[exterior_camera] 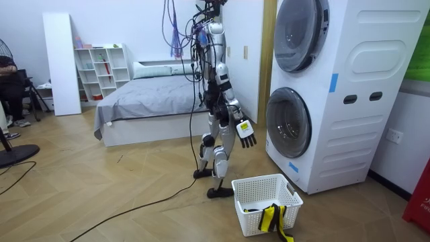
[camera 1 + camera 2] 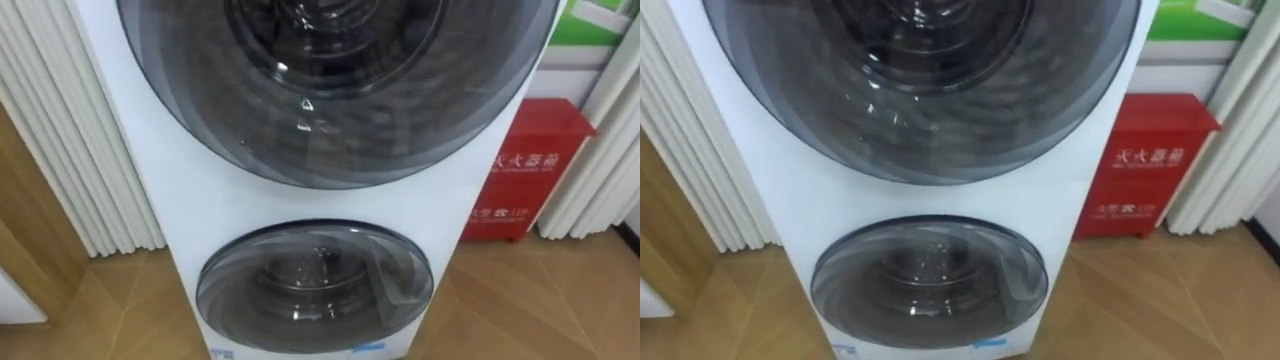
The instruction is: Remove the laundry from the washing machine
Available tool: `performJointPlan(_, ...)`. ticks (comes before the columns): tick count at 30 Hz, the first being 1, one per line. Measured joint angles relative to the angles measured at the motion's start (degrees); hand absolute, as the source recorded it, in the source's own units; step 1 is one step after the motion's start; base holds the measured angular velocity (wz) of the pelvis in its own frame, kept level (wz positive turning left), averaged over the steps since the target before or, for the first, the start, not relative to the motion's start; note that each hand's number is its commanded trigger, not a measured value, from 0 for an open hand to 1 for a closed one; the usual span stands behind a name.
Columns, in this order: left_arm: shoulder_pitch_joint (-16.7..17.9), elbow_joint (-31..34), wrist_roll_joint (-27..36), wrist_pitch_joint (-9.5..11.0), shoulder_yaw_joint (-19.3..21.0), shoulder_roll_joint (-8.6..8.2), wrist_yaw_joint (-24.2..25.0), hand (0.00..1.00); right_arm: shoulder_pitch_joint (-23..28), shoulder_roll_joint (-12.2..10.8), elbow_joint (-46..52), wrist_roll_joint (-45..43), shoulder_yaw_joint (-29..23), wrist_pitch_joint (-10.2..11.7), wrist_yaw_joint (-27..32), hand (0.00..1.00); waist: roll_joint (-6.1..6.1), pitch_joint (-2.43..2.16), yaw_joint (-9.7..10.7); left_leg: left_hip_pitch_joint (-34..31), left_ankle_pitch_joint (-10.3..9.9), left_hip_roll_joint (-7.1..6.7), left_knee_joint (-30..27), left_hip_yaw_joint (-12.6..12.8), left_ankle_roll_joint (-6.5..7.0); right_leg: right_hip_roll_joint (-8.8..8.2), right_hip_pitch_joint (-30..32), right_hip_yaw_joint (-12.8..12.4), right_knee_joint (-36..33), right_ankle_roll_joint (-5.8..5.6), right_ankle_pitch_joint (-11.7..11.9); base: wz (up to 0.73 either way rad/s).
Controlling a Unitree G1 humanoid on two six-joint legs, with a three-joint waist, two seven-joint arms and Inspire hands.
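Washing machine [image 1: 349, 101]: lower door [image 2: 315, 275] shut, best swung fully open before reach. Right hand [image 1: 246, 130] empty, fingers [image 1: 250, 142] loosely spread.

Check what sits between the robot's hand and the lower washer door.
Nothing: the room view shows a bare gap between the right hand and the closed lower door.

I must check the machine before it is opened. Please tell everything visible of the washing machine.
The washing machine is a tall white stacked unit, smooth like painted metal, upright on the wooden floor. It has two round dark-glass doors, a large upper door and a smaller lower door, both shut. Small blue stickers sit on it. The right robot hand hangs open near the lower door, apart from it.
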State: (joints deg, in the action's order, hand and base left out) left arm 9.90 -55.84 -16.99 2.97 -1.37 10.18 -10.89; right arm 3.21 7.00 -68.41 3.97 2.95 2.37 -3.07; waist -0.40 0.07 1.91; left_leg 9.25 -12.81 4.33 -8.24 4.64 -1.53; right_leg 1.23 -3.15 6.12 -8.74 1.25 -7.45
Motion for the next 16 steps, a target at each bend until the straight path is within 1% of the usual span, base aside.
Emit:
performJointPlan(1,1.3,-3.41,0.81,0.07,3.13,0.15,-2.18,0.0,0.87,-0.01,0.01,0.03,-1.09,0.01,0.1,0.0,0.16,0.01,-0.73,0.58,-0.02,0.06,0.06,-0.01,-0.04,0.11,-0.11,-0.3,0.03,0.05,-0.04,-0.07)
performJointPlan(2,2.97,-6.15,1.21,-0.13,5.2,0.31,-4.04,0.0,1.22,-0.02,-0.1,-0.04,-2.0,0.01,0.2,0.0,0.17,0.05,-0.94,1.16,-0.14,0.07,0.04,-0.02,-0.21,0.15,-0.65,-0.57,0.01,0.05,-0.33,-0.05)
performJointPlan(3,3.75,-7.34,1.22,-0.48,5.93,0.35,-4.76,0.0,1.39,-0.02,-0.16,-0.07,-2.1,0.01,0.34,0.0,0.27,0.11,-0.93,1.31,-0.31,0.1,0.05,-0.02,-0.41,0.14,-0.98,-0.64,-0.03,0.0,-0.49,0.06)
performJointPlan(5,6.11,-10.25,1.65,-2.69,6.38,0.05,-5.96,0.0,1.56,0.07,-0.14,0.05,-2.09,0.02,0.51,0.0,0.73,-0.04,-1.21,1.45,-1.01,0.1,0.08,-0.08,-0.27,-0.04,-1.07,-0.28,-0.52,-0.23,-0.67,0.12)
performJointPlan(6,6.37,-10.79,1.69,-3.17,6.6,-0.1,-5.96,0.0,1.57,0.03,-0.16,0.09,-2.08,0.02,0.5,0.0,0.7,-0.01,-1.39,1.43,-1.02,0.01,0.07,-0.1,-0.25,-0.14,-1.04,-0.07,-0.7,-0.3,-0.67,0.05)
performJointPlan(8,6.68,-11.63,1.79,-4.83,8.0,-1.15,-5.92,0.0,2.1,-0.03,-0.29,0.26,-2.26,0.05,0.44,0.0,0.68,-0.04,-2.18,1.46,-1.32,-0.07,-0.08,-0.09,0.0,-0.28,-1.32,0.03,-0.9,-0.43,-0.63,0.0)
performJointPlan(10,6.46,-11.64,1.88,-5.4,8.75,-1.86,-5.92,0.0,2.19,-0.11,-0.43,1.15,-2.22,0.03,0.39,0.0,0.66,-0.08,-2.21,1.47,-1.33,-0.04,-0.1,-0.08,0.01,-0.26,-1.77,0.07,-0.95,-0.45,-0.56,0.0)
performJointPlan(12,5.86,-11.66,1.89,-5.53,9.54,-2.4,-5.92,0.0,2.46,-0.13,-0.46,2.64,-2.11,0.02,0.39,0.0,0.93,-0.23,-2.29,1.47,-1.34,0.0,-0.05,-0.05,0.0,-0.2,-1.73,0.06,-0.94,-0.43,-0.55,0.0)
performJointPlan(13,5.47,-11.67,2.16,-5.66,9.69,-2.66,-5.94,0.0,2.48,-0.13,-0.78,3.94,-2.09,-0.02,0.39,0.0,0.75,-0.11,-2.24,1.46,-1.34,0.01,-0.01,-0.05,-0.01,-0.17,-1.72,0.11,-0.87,-0.43,-0.55,0.0)
performJointPlan(14,5.34,-11.66,2.81,-6.06,9.71,-2.96,-5.94,0.0,2.5,-0.13,-1.04,5.23,-2.11,-0.18,0.4,0.0,1.15,-0.29,-2.22,1.47,-1.34,0.01,-0.04,-0.04,-0.01,-0.17,-1.72,0.16,-0.79,-0.44,-0.55,0.0)
performJointPlan(16,4.8,-11.56,2.86,-6.84,10.12,-3.44,-5.94,0.0,2.43,-0.14,-1.37,6.17,-2.48,-0.71,0.39,0.0,1.08,-0.26,-2.19,1.49,-1.33,0.0,-0.08,-0.01,0.01,-0.18,-1.73,0.16,-0.67,-0.45,-0.56,0.0)
